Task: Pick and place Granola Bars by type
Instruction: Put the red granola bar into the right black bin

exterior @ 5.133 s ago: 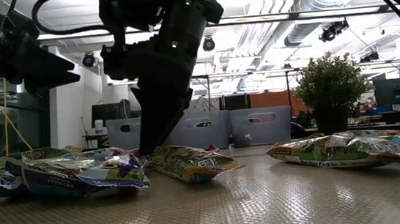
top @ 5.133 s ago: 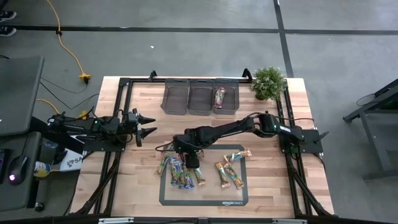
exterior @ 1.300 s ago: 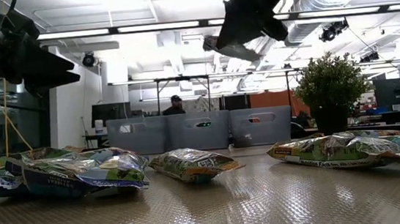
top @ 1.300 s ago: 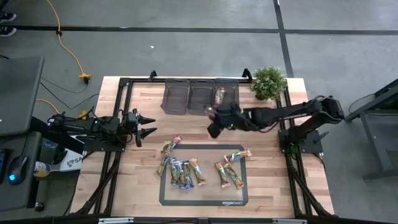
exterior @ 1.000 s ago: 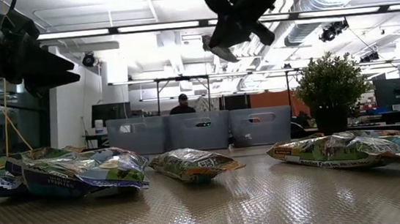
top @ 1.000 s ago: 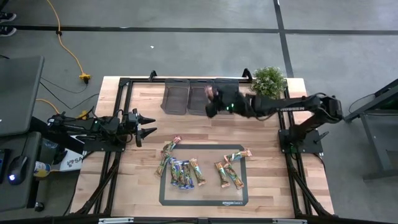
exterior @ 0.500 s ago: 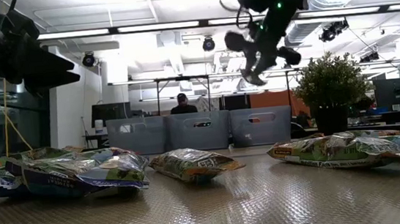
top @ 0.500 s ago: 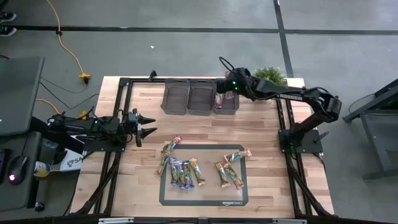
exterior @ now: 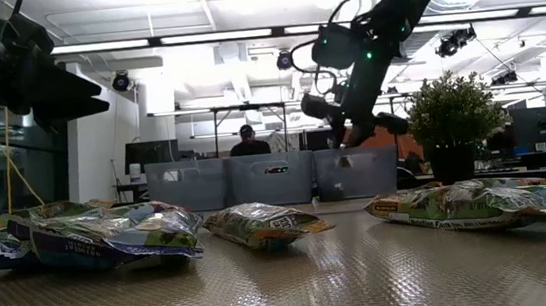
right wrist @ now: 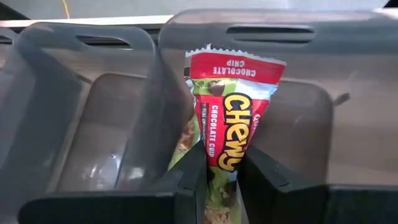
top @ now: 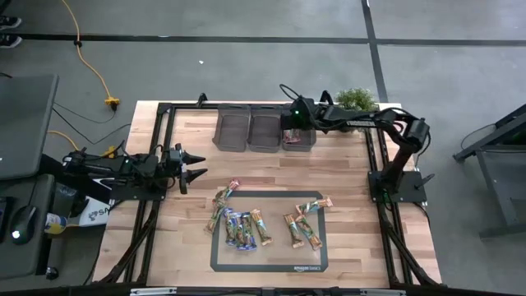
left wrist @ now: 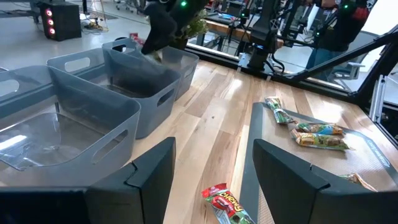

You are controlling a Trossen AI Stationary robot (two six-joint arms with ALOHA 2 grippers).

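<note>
Our right end effector (right wrist: 217, 180), gripping 1 red Chewy bar (right wrist: 231, 118), has swung from the mat to above the rightmost bin (top: 298, 140), so release comes next; the left end effector (top: 197, 164) waits open.

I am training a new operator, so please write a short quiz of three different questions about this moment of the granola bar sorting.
1. True or false: the right gripper is shut on a red Chewy chocolate chip bar.
2. The right gripper hovers over which grey bin? A) left bin B) middle bin C) right bin
3. Fill in: the left gripper waits with its jaws ____, beside the grey mat.

Key: 1 true; 2 C; 3 open.
</note>
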